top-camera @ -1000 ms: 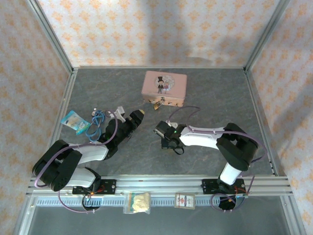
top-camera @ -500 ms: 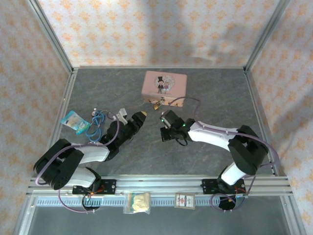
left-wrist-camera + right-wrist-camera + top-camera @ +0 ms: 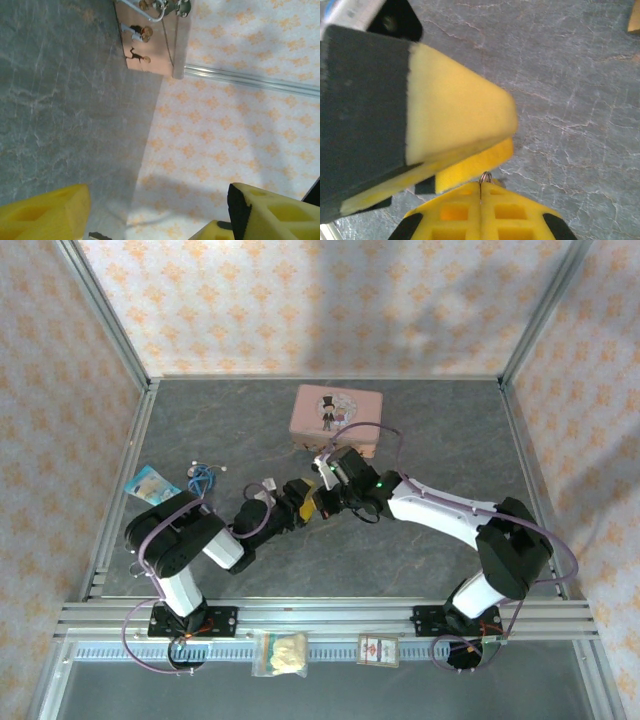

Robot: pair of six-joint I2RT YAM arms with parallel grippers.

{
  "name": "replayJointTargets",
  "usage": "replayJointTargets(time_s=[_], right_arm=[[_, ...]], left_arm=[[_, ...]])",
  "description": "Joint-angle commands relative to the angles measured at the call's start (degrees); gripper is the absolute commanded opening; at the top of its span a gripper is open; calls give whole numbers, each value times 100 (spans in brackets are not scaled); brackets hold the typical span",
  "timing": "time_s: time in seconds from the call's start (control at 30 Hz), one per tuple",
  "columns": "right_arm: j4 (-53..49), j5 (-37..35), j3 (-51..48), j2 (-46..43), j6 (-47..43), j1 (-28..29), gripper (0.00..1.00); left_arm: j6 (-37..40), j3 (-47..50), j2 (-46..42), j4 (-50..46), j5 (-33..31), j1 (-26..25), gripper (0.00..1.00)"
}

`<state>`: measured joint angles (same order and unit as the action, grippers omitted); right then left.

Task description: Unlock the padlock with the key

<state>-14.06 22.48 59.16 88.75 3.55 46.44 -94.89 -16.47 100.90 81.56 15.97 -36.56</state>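
Note:
My right gripper (image 3: 481,186) is shut on the key, of which just a thin metal ring (image 3: 486,176) pokes out between the yellow pads. From above, the right gripper (image 3: 324,503) and my open left gripper (image 3: 299,502) stand tip to tip in front of the pink tin (image 3: 336,412). One left finger (image 3: 450,115) looms just above the ring. The left gripper (image 3: 157,215) has nothing between its pads and points right, past the tin (image 3: 155,50). Small brass and silvery fittings (image 3: 145,33) show on the tin's front; I cannot tell which is the padlock. From above, my right wrist hides it.
A blue-and-white packet (image 3: 150,483) and a blue cord (image 3: 203,478) lie at the left. Two small packets (image 3: 280,652) (image 3: 378,648) sit on the front rail. Patterned walls close the table on three sides.
The right gripper has swung up and left to the spot in front of the tin. The left arm has folded in and its gripper has moved right to meet it.

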Motion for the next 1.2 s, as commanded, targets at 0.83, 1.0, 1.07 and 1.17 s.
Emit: replayJointTargets(time_s=[0.83,1.0,1.07,1.17], right_arm=[[756,452,-602,-393,181,-31,0],[799,516,-668,-515,187,-29,0],[813,527,-686,-530,205,-29,0],[809,539,-704,-534,198,-29,0]], left_arm=[[-1525,39,615,1768,-152,-148,63],[-1488,-2,665,1763,-119,-143,48],[-1479,-23,680,1784,-111,-138,40],[-1470,-41,701,1817,-106,-147,33]])
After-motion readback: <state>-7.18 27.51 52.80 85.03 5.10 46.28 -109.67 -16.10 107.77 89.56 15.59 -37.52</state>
